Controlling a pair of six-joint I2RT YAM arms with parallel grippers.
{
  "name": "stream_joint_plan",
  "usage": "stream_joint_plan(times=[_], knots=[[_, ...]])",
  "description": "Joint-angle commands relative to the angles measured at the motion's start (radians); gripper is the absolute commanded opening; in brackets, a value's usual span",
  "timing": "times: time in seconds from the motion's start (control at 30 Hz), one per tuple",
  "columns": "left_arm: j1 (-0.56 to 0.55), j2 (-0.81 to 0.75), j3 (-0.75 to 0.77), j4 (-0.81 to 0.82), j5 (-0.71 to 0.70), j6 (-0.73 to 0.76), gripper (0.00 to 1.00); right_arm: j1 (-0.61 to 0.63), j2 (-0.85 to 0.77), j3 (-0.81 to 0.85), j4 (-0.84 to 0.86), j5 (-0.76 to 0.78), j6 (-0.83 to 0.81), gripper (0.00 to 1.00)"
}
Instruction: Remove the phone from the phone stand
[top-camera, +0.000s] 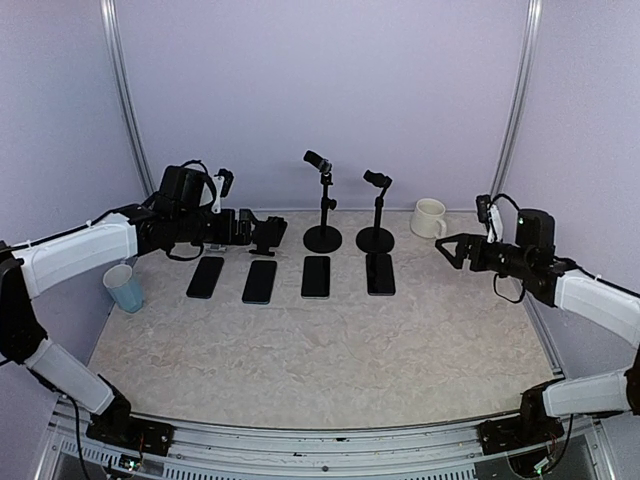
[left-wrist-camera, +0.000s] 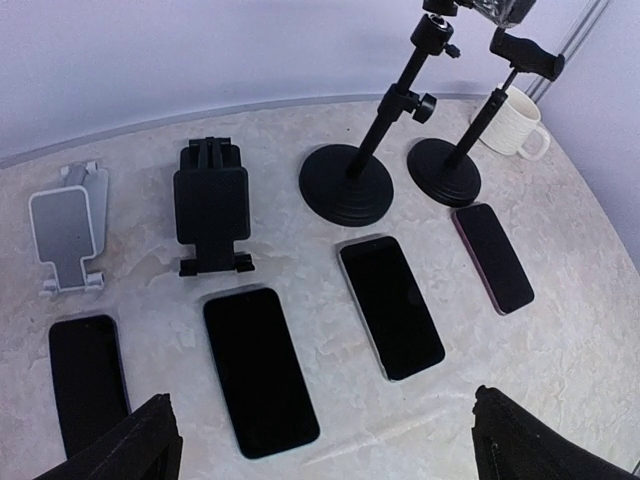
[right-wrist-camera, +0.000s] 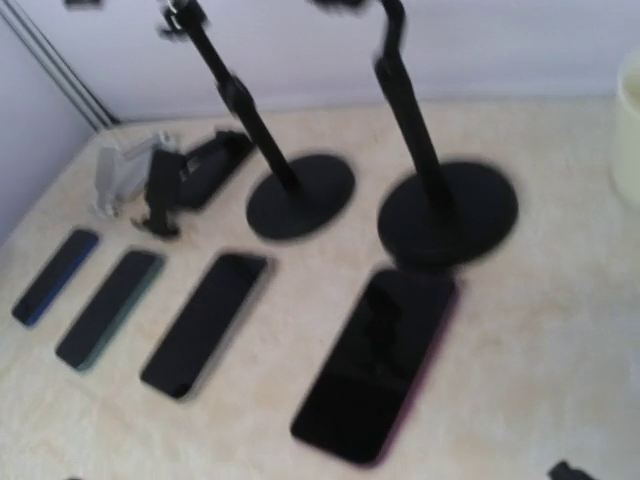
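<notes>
Jaws on your left arm stand wide apart with nothing between them, the two dark fingers (left-wrist-camera: 130, 445) at the bottom corners of the left wrist view; the right jaws look parted and empty in the top view, though the right wrist view shows only a sliver of them; as for the task, you can judge it as good as done, since no stand carries a phone; the white stand (left-wrist-camera: 65, 225), the black folding stand (left-wrist-camera: 212, 205), the left pole stand (left-wrist-camera: 350, 185) and the right pole stand (left-wrist-camera: 445, 170) are all bare, the clamps on the two poles holding nothing; four phones lie flat, screens up, in a row on the table (top-camera: 330, 350), each just in front of a stand: the leftmost phone (left-wrist-camera: 88, 375), the second phone (left-wrist-camera: 260, 370), the third phone (left-wrist-camera: 390, 305) and the rightmost phone (left-wrist-camera: 492, 257), this last one close against the base of its pole; you cannot tell which of them was the one to remove; what is left, by my reading, is only to draw the arms clear; the table is pale, marbled beige and matte, with a white mug (left-wrist-camera: 510, 125) at the far right and a blue cup (top-camera: 124, 288) at the left edge; plain lilac walls (top-camera: 320, 80) close it in, with metal rails (top-camera: 122, 80) at the corners.
</notes>
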Motion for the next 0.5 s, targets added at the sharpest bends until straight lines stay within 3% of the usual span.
stream_joint_plan(times=[0.0, 0.2, 0.47], knots=[[-0.029, -0.1, -0.153, 0.166, -0.044, -0.075, 0.99, -0.013, 0.014, -0.077, 0.083, -0.041, 0.029, 1.0], [-0.032, -0.165, -0.337, 0.256, -0.036, -0.125, 0.99, -0.012, 0.07, -0.169, 0.196, -0.097, 0.057, 1.0], [-0.028, -0.162, -0.39, 0.282, -0.05, -0.133, 0.99, -0.013, 0.102, -0.209, 0.254, -0.127, 0.054, 1.0]])
